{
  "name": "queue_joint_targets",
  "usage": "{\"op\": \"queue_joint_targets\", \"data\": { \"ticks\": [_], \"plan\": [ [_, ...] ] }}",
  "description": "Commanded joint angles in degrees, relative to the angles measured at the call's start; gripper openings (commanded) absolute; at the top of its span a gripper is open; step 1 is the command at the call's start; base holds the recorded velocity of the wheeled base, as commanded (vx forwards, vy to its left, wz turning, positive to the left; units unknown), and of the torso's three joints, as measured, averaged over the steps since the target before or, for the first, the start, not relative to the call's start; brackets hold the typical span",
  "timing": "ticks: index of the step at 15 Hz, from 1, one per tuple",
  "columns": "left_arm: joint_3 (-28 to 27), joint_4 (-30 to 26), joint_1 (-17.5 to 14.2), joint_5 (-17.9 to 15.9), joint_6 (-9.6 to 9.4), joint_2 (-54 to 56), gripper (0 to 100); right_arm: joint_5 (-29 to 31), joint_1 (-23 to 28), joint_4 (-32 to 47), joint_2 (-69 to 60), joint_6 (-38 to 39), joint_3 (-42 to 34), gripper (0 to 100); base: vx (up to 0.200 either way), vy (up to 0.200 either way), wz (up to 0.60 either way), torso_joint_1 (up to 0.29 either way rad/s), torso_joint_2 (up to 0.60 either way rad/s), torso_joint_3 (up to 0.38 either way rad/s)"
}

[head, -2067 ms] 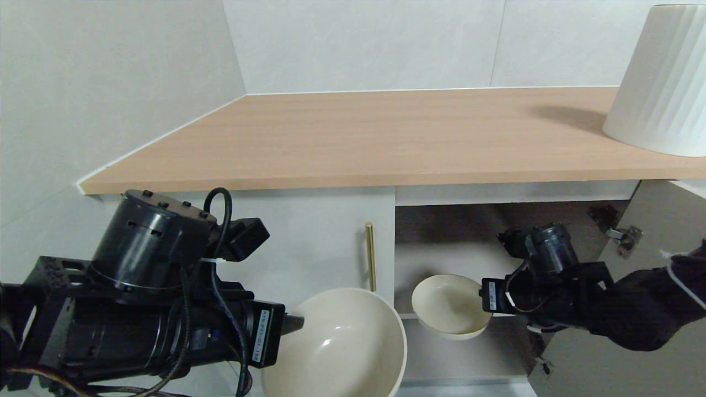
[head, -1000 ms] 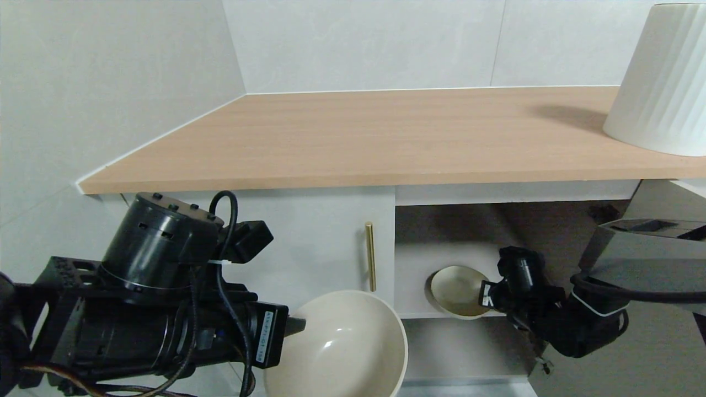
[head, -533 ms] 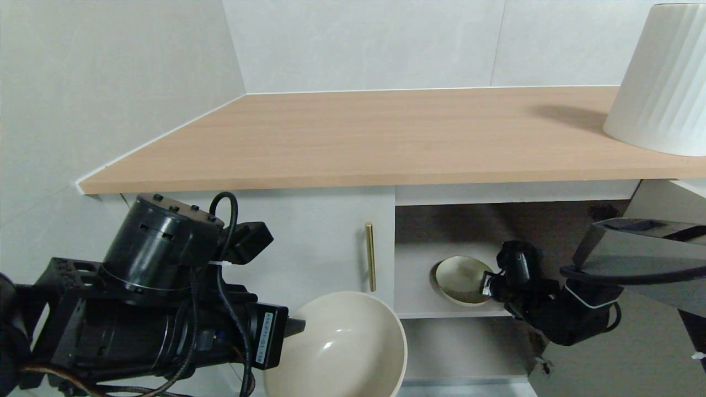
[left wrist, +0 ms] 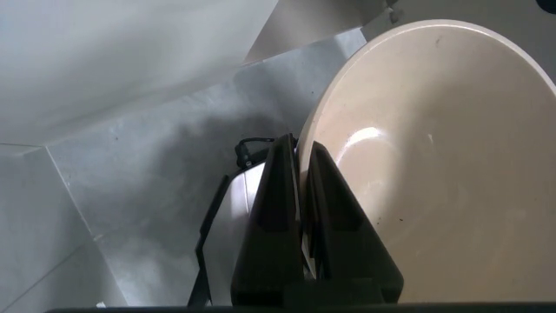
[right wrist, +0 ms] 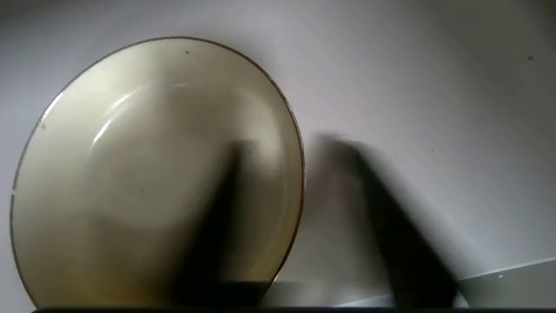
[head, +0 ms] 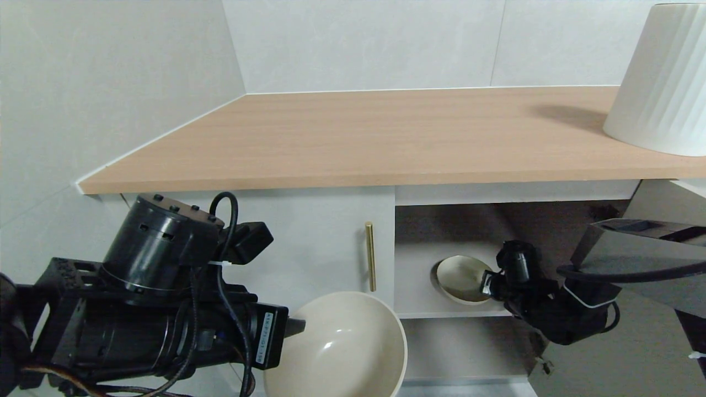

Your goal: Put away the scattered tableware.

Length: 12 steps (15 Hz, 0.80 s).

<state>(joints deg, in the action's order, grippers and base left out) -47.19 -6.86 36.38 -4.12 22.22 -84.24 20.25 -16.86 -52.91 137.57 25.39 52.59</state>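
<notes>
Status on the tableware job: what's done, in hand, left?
Done: the cabinet stands open on its right side, and the small dish looks set on its upper shelf. In hand: the right gripper, open, straddles the dish's rim. Left: withdraw that arm, then stow the large bowl, which the left gripper pinches by the rim in front of the closed left door.

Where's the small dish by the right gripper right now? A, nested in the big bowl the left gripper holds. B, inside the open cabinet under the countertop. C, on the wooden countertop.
B: the small dish is inside the open cabinet, over its shelf, with the right gripper at its rim.
</notes>
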Motion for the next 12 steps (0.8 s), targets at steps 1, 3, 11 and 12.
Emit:
{"op": "queue_joint_targets", "data": {
  "ticks": [1, 3, 11, 12],
  "plan": [
    [0.0, 0.0, 0.0, 0.0, 0.01, -0.1, 0, 0.0, 0.0, 0.0, -0.8, 0.4, 0.0, 100, 0.000, 0.000, 0.00, 0.000, 0.00, 0.000],
    [-0.4, 0.3, 0.1, 0.1, 0.01, -0.8, 0, -0.6, 0.0, 0.5, -4.2, 0.4, -2.1, 100, 0.000, 0.000, 0.00, 0.000, 0.00, 0.000],
    [-4.2, 0.8, 6.5, 3.3, 0.36, -13.0, 0, -24.2, -7.6, 32.6, -38.6, -4.0, -10.9, 100, 0.000, 0.000, 0.00, 0.000, 0.00, 0.000],
    [-4.2, 1.2, 7.4, 6.1, 0.36, -14.9, 0, -26.1, -10.4, 38.3, -43.5, -4.4, -10.5, 100, 0.000, 0.000, 0.00, 0.000, 0.00, 0.000]
  ]
}}
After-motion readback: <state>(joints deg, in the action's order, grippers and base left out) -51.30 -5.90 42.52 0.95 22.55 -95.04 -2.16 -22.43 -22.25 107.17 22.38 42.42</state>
